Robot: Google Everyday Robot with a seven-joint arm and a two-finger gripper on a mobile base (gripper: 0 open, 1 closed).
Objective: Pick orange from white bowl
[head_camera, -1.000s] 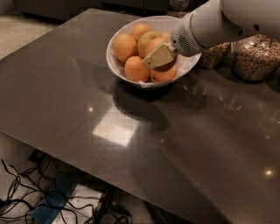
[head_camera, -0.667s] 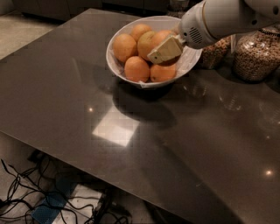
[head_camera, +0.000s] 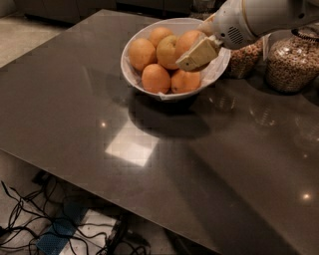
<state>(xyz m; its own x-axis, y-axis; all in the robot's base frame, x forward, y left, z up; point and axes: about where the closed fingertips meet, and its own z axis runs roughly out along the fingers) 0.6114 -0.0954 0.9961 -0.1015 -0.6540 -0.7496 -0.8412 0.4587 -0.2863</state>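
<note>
Worktop (head_camera: 149,189) edges first: the near edge runs diagonally from mid-left down to the bottom right, and the far-left edge slants up toward the cabinets (head_camera: 65,7). A wide stretch of dark worktop lies in front of and to the left of the white bowl (head_camera: 130,74), marked only by a bright reflected patch (head_camera: 132,147) and the bowl's shadow. The white bowl sits toward the far side of the worktop, well apart from the near edge.

The gripper (head_camera: 197,55) hangs over the right half of the bowl, low among the fruit, with the white arm (head_camera: 259,17) coming in from the upper right. Whether the gripper is spread or pressed together cannot be told. The orange (head_camera: 188,41) is held between the gripper's fingers. The other oranges (head_camera: 155,78) fill the left and front of the bowl, and a paler fruit (head_camera: 168,51) sits in the middle, just left of the gripper.

Crowding is on the right: a glass jar (head_camera: 244,60) stands just beside the bowl's right rim, under the arm, and a second jar (head_camera: 293,62) is near the right border. Below the near edge, tangled cables (head_camera: 25,219) and a blue item (head_camera: 55,234) lie on the floor.
</note>
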